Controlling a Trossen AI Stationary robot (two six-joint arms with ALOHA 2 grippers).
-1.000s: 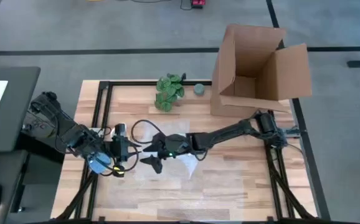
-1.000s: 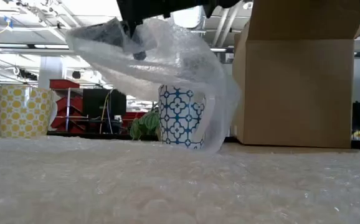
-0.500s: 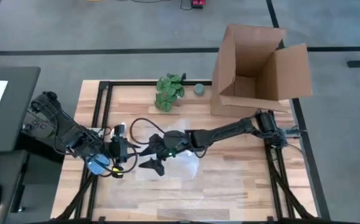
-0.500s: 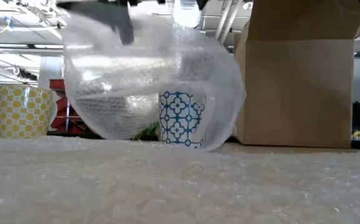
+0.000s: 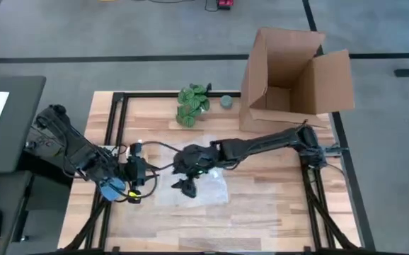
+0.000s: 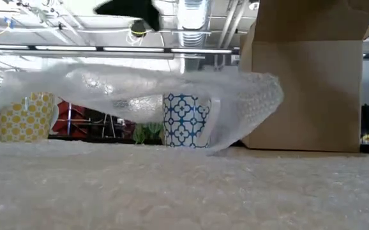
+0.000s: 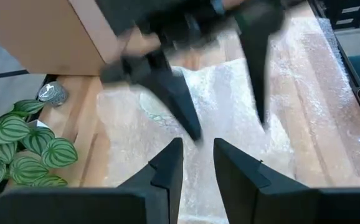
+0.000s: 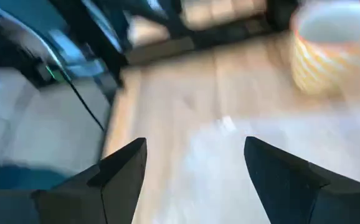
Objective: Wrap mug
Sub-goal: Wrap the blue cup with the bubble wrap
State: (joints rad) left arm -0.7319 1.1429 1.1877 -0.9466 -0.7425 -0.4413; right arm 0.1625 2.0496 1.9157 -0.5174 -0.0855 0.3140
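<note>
The white mug point(image 6: 184, 121) with a blue pattern stands upright on a sheet of bubble wrap point(image 5: 203, 190). A flap of the wrap point(image 6: 140, 96) is folded over it and sags across its top. In the high view the mug is hidden under the wrap and my right arm. My right gripper point(image 5: 184, 185) hangs above the flap, open, with nothing between its fingers point(image 8: 114, 174). My left gripper point(image 7: 196, 163) waits at the wrap's left edge point(image 5: 156, 185), its fingers a narrow gap apart and pointing at the right gripper.
A yellow patterned cup point(image 6: 25, 115) stands left of the mug. An open cardboard box point(image 5: 289, 71) stands at the far right. At the far edge are a green leafy bunch point(image 5: 192, 105) and a small grey round object point(image 5: 226, 101). Bare wood lies to the near right.
The flap, held up as a high dome over the mug by my right gripper, has dropped and spread toward the table's left. It now lies low across the mug and no longer hangs from the gripper. My right gripper has risen clear of it.
</note>
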